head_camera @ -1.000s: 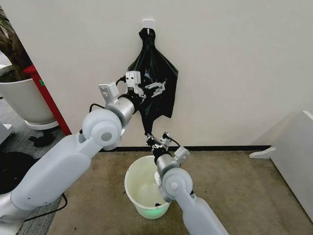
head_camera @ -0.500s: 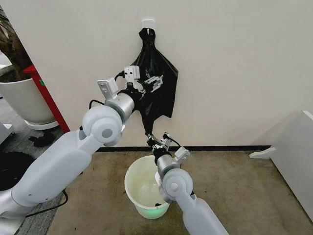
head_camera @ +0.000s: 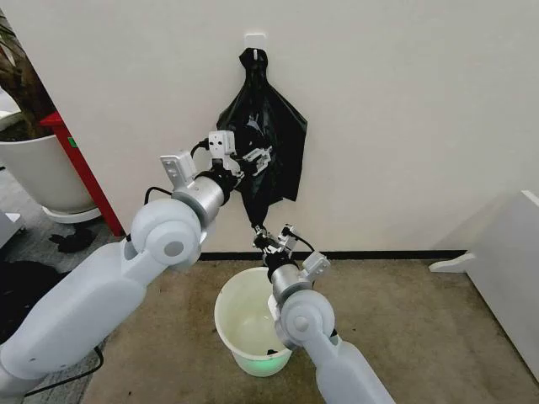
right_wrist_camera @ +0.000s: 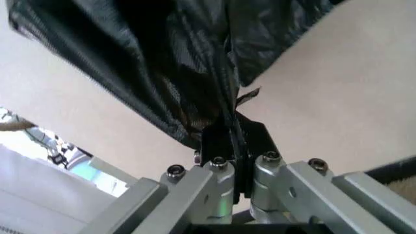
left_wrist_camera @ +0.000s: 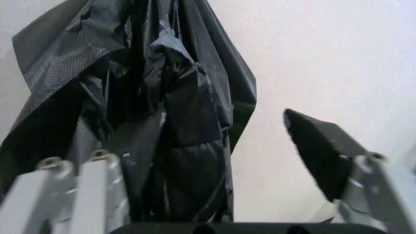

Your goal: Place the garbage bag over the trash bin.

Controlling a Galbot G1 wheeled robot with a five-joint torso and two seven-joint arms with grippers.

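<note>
Garbage bag: hangs flat against the wall from a white hook, tapering to a thin tail above the bin
Trash bin: on the carpet just out from the wall, mouth open; bare carpet to its right
Left gripper: raised at the bag's middle, jaws apart, one finger clear of the bag's edge over bare wall
Right gripper: low, above the bin's far rim, jaws clamped on the bag's bottom tail
Plant pot: far left, well apart
</note>
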